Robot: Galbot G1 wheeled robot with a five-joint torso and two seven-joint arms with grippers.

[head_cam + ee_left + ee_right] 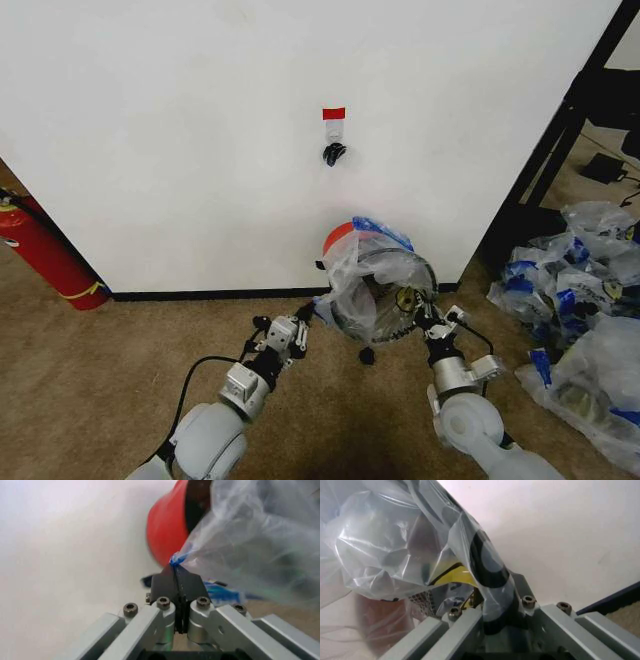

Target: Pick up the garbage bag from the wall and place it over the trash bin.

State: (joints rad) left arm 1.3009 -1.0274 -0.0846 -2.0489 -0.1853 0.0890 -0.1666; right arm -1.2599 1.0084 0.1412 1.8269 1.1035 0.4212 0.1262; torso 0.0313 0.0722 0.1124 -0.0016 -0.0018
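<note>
The garbage bag (352, 268), thin translucent plastic with blue print, is spread over the mouth of the trash bin (385, 295). The bin is a dark mesh one and leans with its red base (338, 238) toward the wall (200, 120). My left gripper (306, 314) is shut on the bag's blue-edged rim (176, 563) beside the red base (167, 528). On the bin's other side, my right gripper (427, 318) is shut on the opposite rim. There the bag (420, 551) drapes over the fingers, with mesh (427, 600) behind it. The hook (333, 153) under the red tape (333, 113) is bare.
A red fire extinguisher (45, 255) leans at the wall's left end. A heap of clear-and-blue plastic bags (580, 310) lies on the carpet at the right, beside a black frame (560, 130). Brown carpet (120, 370) spreads in front of the black baseboard (210, 294).
</note>
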